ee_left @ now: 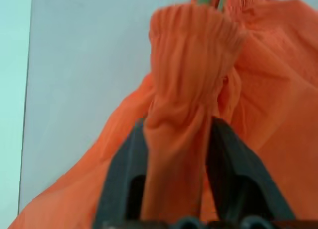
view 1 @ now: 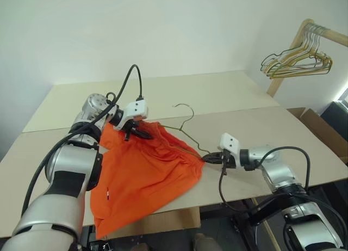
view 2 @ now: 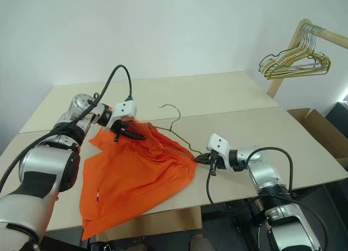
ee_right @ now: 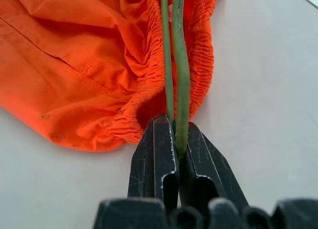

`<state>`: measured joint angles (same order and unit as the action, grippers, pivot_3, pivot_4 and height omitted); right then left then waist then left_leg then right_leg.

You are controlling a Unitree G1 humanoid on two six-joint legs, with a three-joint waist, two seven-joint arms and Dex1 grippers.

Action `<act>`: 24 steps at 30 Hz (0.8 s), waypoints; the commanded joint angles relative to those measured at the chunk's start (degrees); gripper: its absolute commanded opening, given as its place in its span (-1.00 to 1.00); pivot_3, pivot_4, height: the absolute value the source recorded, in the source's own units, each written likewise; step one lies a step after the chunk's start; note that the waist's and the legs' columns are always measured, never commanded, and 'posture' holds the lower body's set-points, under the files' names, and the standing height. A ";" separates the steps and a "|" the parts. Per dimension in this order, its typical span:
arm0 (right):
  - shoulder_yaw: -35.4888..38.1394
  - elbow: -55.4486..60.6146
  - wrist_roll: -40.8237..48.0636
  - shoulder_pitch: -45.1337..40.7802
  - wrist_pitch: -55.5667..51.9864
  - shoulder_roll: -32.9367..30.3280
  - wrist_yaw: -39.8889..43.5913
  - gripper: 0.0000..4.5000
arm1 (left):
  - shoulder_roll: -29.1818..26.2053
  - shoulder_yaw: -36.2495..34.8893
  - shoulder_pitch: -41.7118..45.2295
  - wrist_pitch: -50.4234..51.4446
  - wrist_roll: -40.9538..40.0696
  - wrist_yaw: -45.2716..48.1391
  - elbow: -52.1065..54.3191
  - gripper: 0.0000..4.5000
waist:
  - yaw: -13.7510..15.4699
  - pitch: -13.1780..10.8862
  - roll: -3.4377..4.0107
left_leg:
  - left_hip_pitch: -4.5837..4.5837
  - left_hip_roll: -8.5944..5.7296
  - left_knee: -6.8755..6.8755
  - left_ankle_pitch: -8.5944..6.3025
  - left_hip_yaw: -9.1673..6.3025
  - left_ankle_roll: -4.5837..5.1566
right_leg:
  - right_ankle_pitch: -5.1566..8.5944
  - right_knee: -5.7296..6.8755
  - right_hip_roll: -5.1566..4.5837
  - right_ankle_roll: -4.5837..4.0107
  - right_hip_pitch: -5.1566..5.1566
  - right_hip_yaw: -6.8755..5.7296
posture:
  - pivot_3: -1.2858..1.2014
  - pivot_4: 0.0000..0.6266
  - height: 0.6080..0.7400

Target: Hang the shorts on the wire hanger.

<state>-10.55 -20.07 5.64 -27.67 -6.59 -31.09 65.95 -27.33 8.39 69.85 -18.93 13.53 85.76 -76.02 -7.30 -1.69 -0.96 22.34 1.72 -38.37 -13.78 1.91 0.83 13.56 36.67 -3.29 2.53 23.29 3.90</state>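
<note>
Pinching the thin olive-grey wire hanger at one end of its triangular body, the right gripper has its two black fingers clenched tight on the doubled wire, low and right of centre in the head views. From there the wire's long axis runs up and leftward into the gathered waistband of the bright orange fabric shorts, with the curved hook rising free above the cloth near the frame's middle. At the far end of that line, in the centre-left of the frame, the left gripper sits with a bunched fold of waistband between its fingers, which look parted around the fabric rather than squeezing it. The shorts otherwise spread down over the beige tabletop toward the lower left, so the left arm is nearer the unthreaded side.
</note>
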 commanded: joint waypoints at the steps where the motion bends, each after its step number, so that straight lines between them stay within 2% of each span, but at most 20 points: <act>1: 0.25 1.36 0.69 -0.05 1.86 0.00 0.61 -1.00 | -0.05 -1.48 1.97 -0.28 -1.64 -0.44 1.09 0.10 | 0.05 0.00 0.00 | 0.00 0.00 0.00 0.00 0.00 0.00 | 0.00 0.00 0.00 0.00 0.00 0.00 | -0.04 -1.00 1.00; 10: 0.17 1.48 0.62 0.03 1.76 -0.21 0.78 -1.00 | -0.08 -2.64 3.02 0.94 -2.71 1.65 1.12 0.10 | 0.01 0.00 0.00 | -0.01 0.00 0.00 0.00 -0.01 0.00 | 0.00 0.00 0.00 0.00 -0.01 0.00 | -0.04 -1.00 1.00; 13: 0.10 1.39 0.51 -0.02 1.72 -0.20 0.72 -1.00 | -0.32 -2.35 3.02 1.03 -2.67 2.97 1.04 -0.16 | 0.03 0.00 0.00 | 0.00 -0.01 0.00 0.00 -0.01 0.00 | 0.00 -0.01 0.00 0.00 -0.01 0.00 | -0.04 -1.00 1.00; 18: 0.09 1.62 0.54 0.10 1.58 -0.20 0.59 -1.00 | -0.77 -1.81 2.39 0.59 -2.22 5.23 1.00 -0.90 | -0.07 0.00 0.00 | -0.01 0.00 0.00 0.00 0.00 0.00 | 0.00 0.00 0.00 0.00 -0.01 0.00 | -0.04 -1.00 1.00; 19: 0.07 1.60 0.53 0.11 1.60 -0.21 0.59 -1.00 | -0.76 -1.72 2.23 0.45 -2.11 5.20 1.01 -0.99 | -0.05 0.00 0.00 | -0.01 0.00 0.00 0.00 0.00 0.00 | 0.00 0.00 0.01 0.00 -0.01 0.00 | -0.04 -1.00 1.00; 24: -0.03 1.57 0.43 0.19 1.71 -0.28 0.56 -1.00 | -0.61 -1.76 2.08 0.49 -2.33 5.04 0.98 -0.99 | -0.04 0.00 0.00 | 0.00 0.00 0.00 0.00 -0.01 0.00 | 0.00 -0.01 0.00 0.00 -0.01 0.00 | -0.04 -1.00 1.00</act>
<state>-10.71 -20.07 5.56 -26.96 -6.30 -31.24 65.91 -27.29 7.39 70.93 -18.53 12.01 91.87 -75.99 -7.34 -1.69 -0.96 22.34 1.72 -38.37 -13.78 1.90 0.83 13.57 36.67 -3.29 2.53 23.28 3.90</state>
